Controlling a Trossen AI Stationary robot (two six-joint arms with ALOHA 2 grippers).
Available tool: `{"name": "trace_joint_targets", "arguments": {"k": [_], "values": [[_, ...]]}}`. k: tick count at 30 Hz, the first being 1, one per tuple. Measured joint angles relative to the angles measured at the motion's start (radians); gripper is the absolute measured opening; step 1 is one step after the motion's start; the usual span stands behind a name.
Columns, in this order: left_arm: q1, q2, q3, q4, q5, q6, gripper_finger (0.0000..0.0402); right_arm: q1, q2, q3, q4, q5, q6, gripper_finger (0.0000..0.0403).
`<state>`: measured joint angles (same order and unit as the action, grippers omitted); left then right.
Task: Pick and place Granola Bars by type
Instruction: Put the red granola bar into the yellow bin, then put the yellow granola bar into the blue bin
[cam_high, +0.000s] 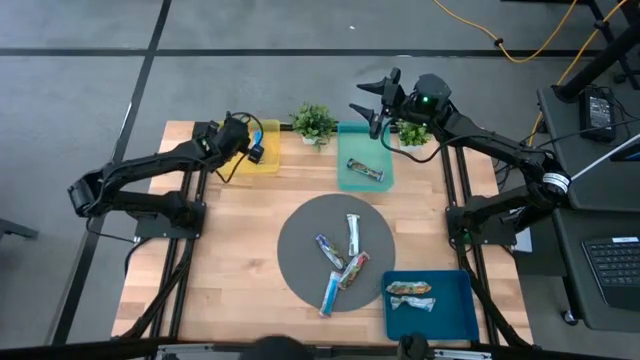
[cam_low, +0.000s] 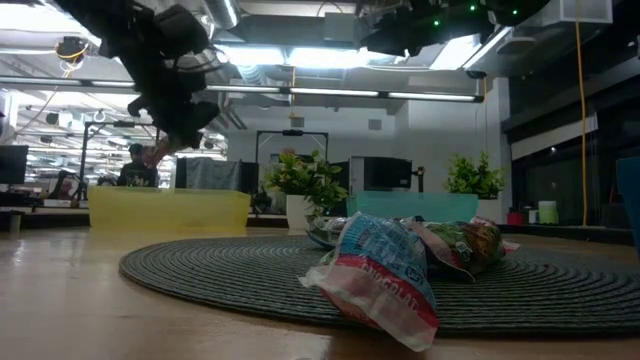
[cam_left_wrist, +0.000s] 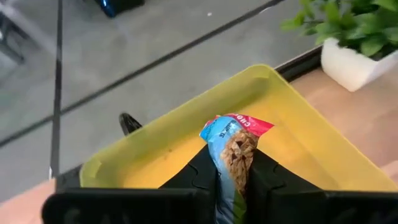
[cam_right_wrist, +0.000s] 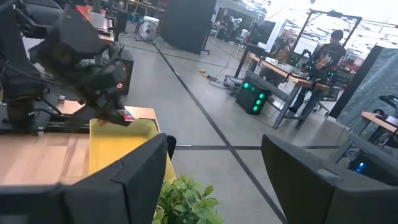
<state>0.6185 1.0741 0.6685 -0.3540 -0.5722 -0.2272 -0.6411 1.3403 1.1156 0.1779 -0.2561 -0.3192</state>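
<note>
We have the left gripper (cam_left_wrist: 236, 186) pinching 1 granola bar (cam_left_wrist: 235, 149) over the yellow bin (cam_left_wrist: 298, 146) at the table's far edge; next, release. Right gripper (cam_high: 377, 100) spread.

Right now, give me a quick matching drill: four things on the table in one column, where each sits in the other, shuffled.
Things:
1. left tool
2. right tool
3. wrapped bar with green marks
4. dark-wrapped bar

Places:
A. in the teal tray
B. over the yellow tray, shut on a granola bar
C. in the blue tray
D. open, raised above the table's far edge by the plants

Pairs: 1-B, 2-D, 3-C, 4-A
</note>
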Motion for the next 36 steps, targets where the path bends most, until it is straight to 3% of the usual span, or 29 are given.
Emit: {"name": "trace_joint_targets", "arguments": {"k": [5,12,15,18,23,29,33,36], "values": [[0.053,0.040,0.000,0.006,0.075,0.029,0.0050,0.000,0.000,0.000,-0.012,-0.012,-0.012,0.0264],[0.065,0.058,0.000,0.013,0.074,0.243,0.0086,0.016,0.000,-0.036,-0.092,-0.113,-0.006,0.0264],[0.065,0.058,0.000,0.059,0.074,0.301,0.0117,0.039,0.000,-0.085,-0.097,-0.150,-0.116,0.0264],[0.064,0.058,0.000,0.068,0.060,0.293,0.0149,0.058,0.000,-0.133,-0.097,-0.159,-0.183,0.0264],[0.057,0.058,0.000,0.055,0.049,0.226,0.0191,0.070,0.000,-0.189,-0.118,-0.159,-0.128,0.0264],[-0.039,0.031,0.000,0.057,0.133,0.161,0.0204,0.129,0.000,-0.206,-0.322,-0.266,-0.136,0.0264],[-0.136,-0.015,0.024,0.089,0.183,0.136,0.0202,0.218,0.000,-0.207,-0.447,-0.391,-0.191,0.0264],[-0.218,-0.049,0.047,0.126,0.189,0.111,0.0202,0.300,-0.001,-0.207,-0.493,-0.405,-0.238,0.0264]]}}
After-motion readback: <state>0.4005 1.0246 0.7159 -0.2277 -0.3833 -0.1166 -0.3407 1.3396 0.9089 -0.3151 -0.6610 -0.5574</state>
